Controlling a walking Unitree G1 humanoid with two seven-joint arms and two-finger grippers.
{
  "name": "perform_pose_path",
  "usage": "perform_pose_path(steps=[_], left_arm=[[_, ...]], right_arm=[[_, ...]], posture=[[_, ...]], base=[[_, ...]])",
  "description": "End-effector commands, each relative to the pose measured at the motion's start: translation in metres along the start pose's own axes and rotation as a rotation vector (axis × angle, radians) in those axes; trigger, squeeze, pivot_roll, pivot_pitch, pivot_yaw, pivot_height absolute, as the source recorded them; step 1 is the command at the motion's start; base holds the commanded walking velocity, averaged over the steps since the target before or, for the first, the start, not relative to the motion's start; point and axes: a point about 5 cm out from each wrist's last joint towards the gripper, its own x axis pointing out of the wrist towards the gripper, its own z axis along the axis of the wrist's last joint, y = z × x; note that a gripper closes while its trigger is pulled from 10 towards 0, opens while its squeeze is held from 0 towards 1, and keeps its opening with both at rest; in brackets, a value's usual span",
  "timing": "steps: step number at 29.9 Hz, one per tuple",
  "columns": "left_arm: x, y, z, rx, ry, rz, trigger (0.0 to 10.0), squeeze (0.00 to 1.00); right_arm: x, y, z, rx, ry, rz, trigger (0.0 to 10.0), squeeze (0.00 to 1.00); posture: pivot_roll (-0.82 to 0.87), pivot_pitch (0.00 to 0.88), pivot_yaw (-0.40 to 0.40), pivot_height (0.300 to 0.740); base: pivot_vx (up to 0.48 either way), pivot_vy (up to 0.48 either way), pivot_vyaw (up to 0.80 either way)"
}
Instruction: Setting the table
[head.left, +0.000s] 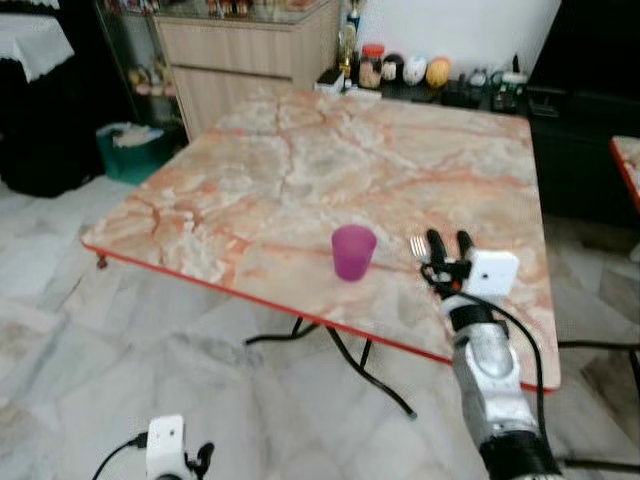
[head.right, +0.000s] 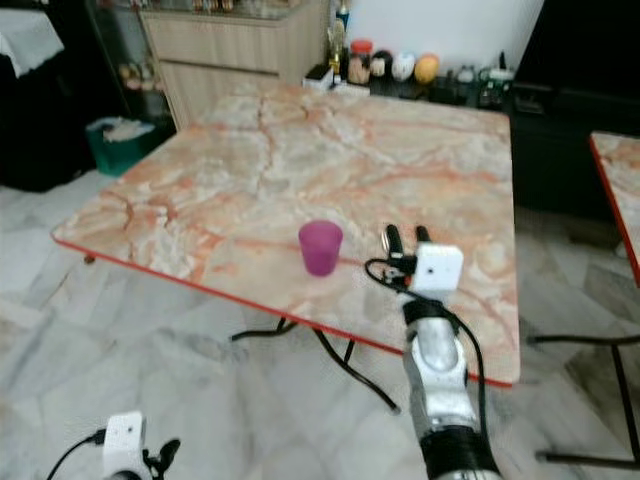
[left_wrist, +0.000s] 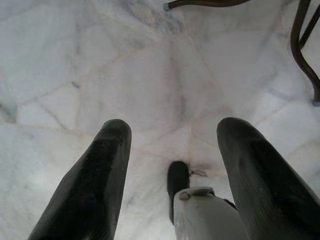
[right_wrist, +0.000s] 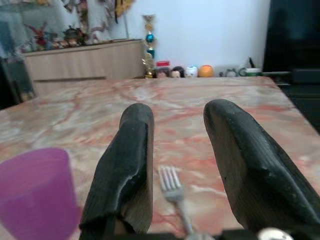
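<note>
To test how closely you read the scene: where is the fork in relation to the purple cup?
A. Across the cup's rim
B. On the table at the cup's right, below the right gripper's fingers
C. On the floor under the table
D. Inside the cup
B: the fork lies on the table below the open fingers of the right gripper, with the cup standing apart at its left.

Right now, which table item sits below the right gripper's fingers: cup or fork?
The fork. It lies on the table below the open right gripper; the purple cup stands apart, to the gripper's left.
</note>
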Motion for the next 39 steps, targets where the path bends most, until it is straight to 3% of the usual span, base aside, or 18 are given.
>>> perform_pose_path(steps=[1,4,8,14,30,39], left_arm=[[-0.001,0.003,-0.002,-0.006,0.004,0.004,10.0,0.00],[-0.001,0.002,-0.002,-0.005,0.004,0.001,10.0,0.00],[-0.001,0.001,-0.002,-0.002,0.003,-0.002,10.0,0.00],[-0.001,0.000,-0.002,-0.013,0.005,-0.005,10.0,0.00],[0.000,-0.002,0.000,-0.012,-0.009,-0.012,10.0,0.00],[0.000,-0.003,0.001,-0.006,-0.022,-0.011,10.0,0.00]], right_arm=[[-0.001,-0.003,-0.008,-0.007,0.060,-0.026,10.0,0.00],[-0.001,-0.013,-0.018,0.003,0.136,-0.087,10.0,0.00],[0.002,-0.012,-0.021,0.017,0.172,-0.055,10.0,0.00],[0.011,-0.005,-0.016,0.021,0.166,-0.029,10.0,0.00],[0.016,-0.003,-0.013,0.038,0.151,-0.034,10.0,0.00],[0.014,-0.002,-0.014,0.044,0.149,-0.036,10.0,0.00]], posture=[[-0.06,0.000,0.009,0.740],[-0.06,0.000,0.008,0.740],[-0.06,0.000,0.006,0.740],[-0.05,0.000,-0.001,0.740],[-0.05,0.000,-0.003,0.740],[-0.05,0.000,-0.002,0.740]], base=[[0.000,0.000,0.00],[0.000,0.000,0.00],[0.000,0.000,0.00],[0.000,0.000,0.00],[0.221,0.000,0.00],[0.000,0.000,0.00]])
